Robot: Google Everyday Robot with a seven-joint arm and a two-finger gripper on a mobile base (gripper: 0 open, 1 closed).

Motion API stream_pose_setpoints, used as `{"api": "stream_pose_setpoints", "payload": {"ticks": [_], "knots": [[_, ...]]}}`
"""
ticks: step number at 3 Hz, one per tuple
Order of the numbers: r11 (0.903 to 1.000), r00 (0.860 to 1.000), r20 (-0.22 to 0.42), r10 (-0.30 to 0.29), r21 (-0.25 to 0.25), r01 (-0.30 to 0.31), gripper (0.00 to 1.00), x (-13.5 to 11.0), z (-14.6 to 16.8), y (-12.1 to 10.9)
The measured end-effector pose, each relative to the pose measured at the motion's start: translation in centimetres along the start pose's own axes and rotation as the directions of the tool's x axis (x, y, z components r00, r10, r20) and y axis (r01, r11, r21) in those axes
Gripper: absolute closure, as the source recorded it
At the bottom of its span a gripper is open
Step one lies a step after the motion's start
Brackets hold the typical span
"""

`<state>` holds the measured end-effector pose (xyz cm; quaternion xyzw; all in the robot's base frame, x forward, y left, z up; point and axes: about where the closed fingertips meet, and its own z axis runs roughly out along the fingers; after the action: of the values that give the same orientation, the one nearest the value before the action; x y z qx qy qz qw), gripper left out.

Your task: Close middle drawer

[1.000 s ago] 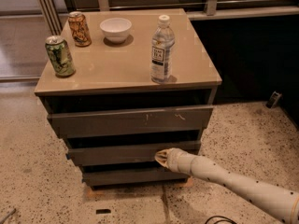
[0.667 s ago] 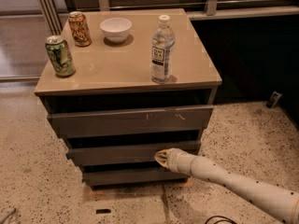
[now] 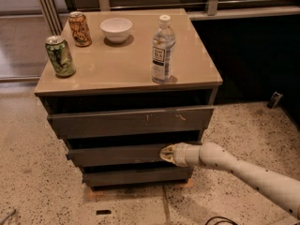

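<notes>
The middle drawer [image 3: 112,154] sits in the lower centre of the frame. Its long axis runs left to right and its plain front faces the viewer. The hand [image 3: 165,153] comes in from the lower right and its tip touches the right part of that front; it is clenched. A scratched drawer [image 3: 131,121] juts out above and a narrower drawer [image 3: 136,176] lies below. The counter [image 3: 108,67] carries a green can [image 3: 60,56], an orange can [image 3: 79,29], a white bowl [image 3: 116,28] and a water bottle [image 3: 163,50], whose label is unreadable.
</notes>
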<state>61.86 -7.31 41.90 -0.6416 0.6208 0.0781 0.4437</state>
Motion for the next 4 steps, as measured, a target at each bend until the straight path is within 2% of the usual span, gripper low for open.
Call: {"api": "stream_pose_setpoints", "payload": {"ticks": [1,2,3,4], "knots": [[0.9664,0.987,-0.050,0.151,-0.202,-0.159,1.00,-0.8,-3.2,1.5],[0.9588,0.988,-0.042,0.147,-0.240,-0.153,1.00,-1.0,-3.1,2.8],[0.9596,0.988,-0.042,0.147,-0.236,-0.153,1.00,-1.0,-3.1,2.7],[0.9507,0.988,-0.048,0.144,-0.270,-0.152,1.00,-1.3,-3.1,3.3]]}}
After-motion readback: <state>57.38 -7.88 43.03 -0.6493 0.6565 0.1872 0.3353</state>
